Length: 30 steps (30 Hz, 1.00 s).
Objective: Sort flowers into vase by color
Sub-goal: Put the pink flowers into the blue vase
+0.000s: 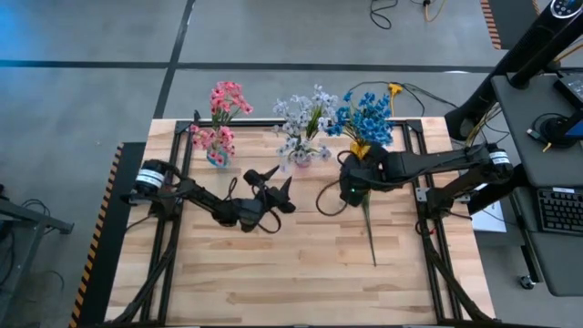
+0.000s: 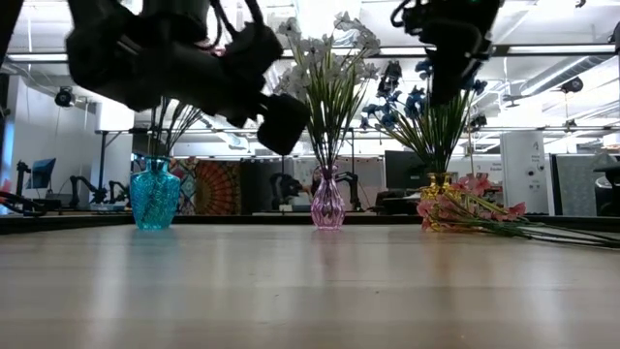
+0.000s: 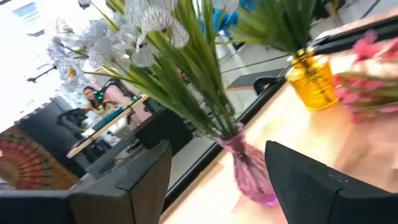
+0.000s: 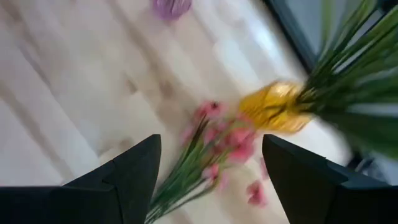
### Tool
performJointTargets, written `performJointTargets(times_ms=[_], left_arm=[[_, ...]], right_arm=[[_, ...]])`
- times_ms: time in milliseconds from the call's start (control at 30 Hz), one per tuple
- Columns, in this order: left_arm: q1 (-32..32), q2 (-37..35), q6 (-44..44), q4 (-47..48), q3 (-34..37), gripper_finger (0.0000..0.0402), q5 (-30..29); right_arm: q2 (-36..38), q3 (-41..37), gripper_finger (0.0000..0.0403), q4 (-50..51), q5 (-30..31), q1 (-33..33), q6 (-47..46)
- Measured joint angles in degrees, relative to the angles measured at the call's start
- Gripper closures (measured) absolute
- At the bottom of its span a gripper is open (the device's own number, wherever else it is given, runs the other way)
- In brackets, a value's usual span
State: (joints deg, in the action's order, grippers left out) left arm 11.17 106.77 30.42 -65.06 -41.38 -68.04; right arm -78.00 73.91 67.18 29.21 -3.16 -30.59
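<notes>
Tools both wide, empty: right tool (image 4: 208, 180) above pink flowers (image 4: 214, 146); left tool (image 1: 273, 187) mid-table.

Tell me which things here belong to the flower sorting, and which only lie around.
Belonging to the job:
- pink flowers lying on the table
- teal vase
- pink vase
- yellow vase
- right pincer, open above the pink flowers

Only lying around:
- keyboard
- floor cables

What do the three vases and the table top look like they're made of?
The teal vase, pink vase and yellow vase look like tinted glass or clear plastic: light passes through them and they shine, and stems show inside the pink one. The teal vase has a textured surface. The table looks like pale wood planks with a smooth finish, going by visible grain and seams.
</notes>
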Motion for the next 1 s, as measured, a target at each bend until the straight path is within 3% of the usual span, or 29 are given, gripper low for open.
performJointTargets(times_ms=[200,333,467,733,1000], left_arm=[[3.4,-5.7,-5.1,0.0,3.5,0.0162,3.9],[5.1,-12.2,-9.9,0.6,7.0,0.0168,14.4],[7.3,-18.4,-10.8,8.4,9.7,0.0178,24.6],[12.8,-29.0,-19.5,36.0,8.6,0.0196,25.4],[14.1,-35.5,-19.1,54.2,2.0,0.0196,25.1]], right_arm=[[0.7,-5.7,0.0131,-0.2,-4.8,-3.4,-11.7],[0.7,-10.2,0.0131,-0.3,-8.3,-5.1,-19.6],[0.7,-15.4,0.0131,-2.0,-11.4,-7.2,-26.9],[0.7,-23.7,0.0131,-10.5,-13.2,-9.6,-35.4],[0.7,-26.0,0.0132,-12.9,-12.7,-5.0,-36.9]])
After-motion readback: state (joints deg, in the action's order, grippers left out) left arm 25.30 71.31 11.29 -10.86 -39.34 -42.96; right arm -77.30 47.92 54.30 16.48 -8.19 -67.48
